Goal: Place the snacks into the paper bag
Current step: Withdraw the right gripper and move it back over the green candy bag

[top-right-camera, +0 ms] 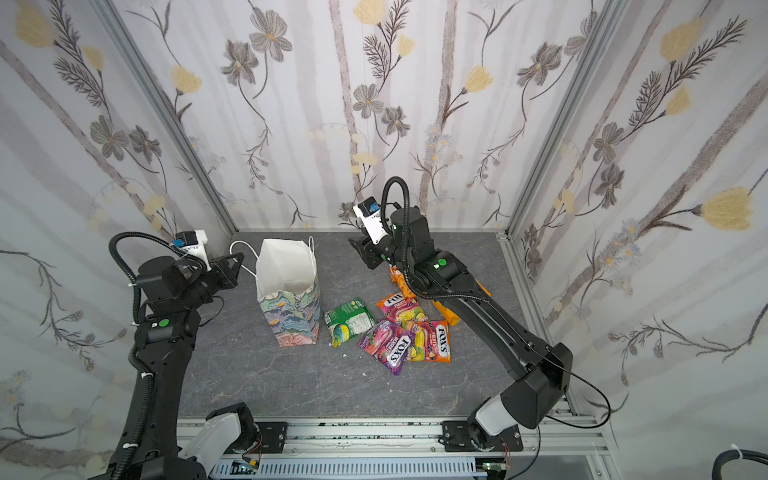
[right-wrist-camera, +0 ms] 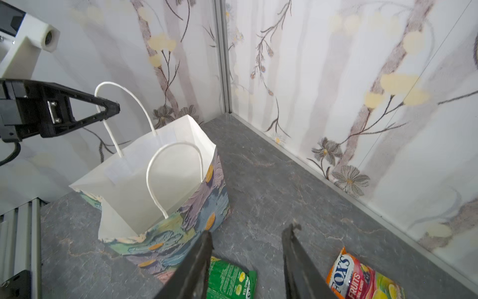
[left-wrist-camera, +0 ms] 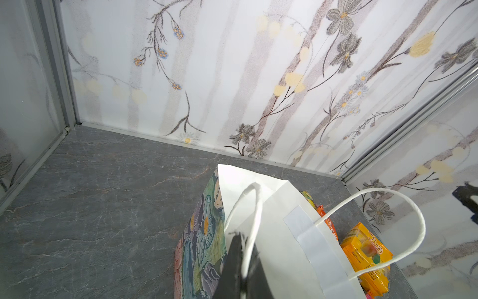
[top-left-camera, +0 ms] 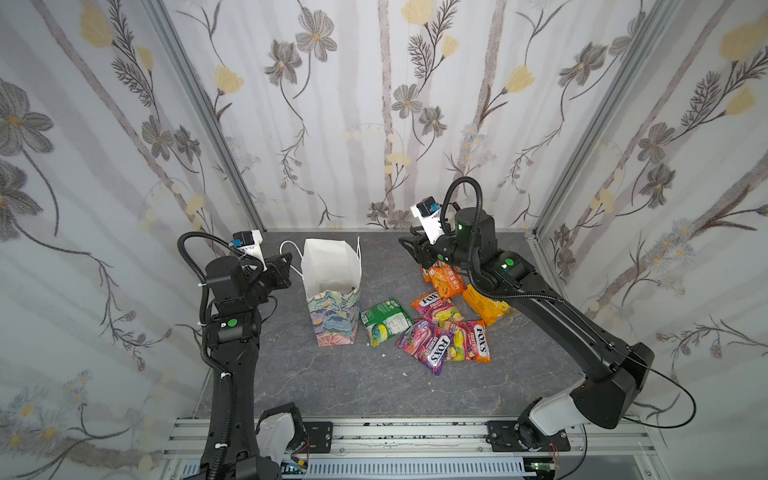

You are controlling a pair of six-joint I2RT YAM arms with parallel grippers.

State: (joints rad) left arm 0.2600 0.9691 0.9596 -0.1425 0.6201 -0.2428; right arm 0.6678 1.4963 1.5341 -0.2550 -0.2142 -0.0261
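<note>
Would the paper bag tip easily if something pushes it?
Probably: the paper bag stands tall and looks empty, so likely light. Its thin walls may buckle. The left pincer, shut on one cord handle, should steady it.

Upright paper bag (top-left-camera: 332,316) on table (top-left-camera: 332,386); snacks (top-left-camera: 440,332) lie just right of it.

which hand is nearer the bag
Left. The left hand is shut on the handle of the bag. The right hand is open, clear of the bag, over by the snacks.
</note>
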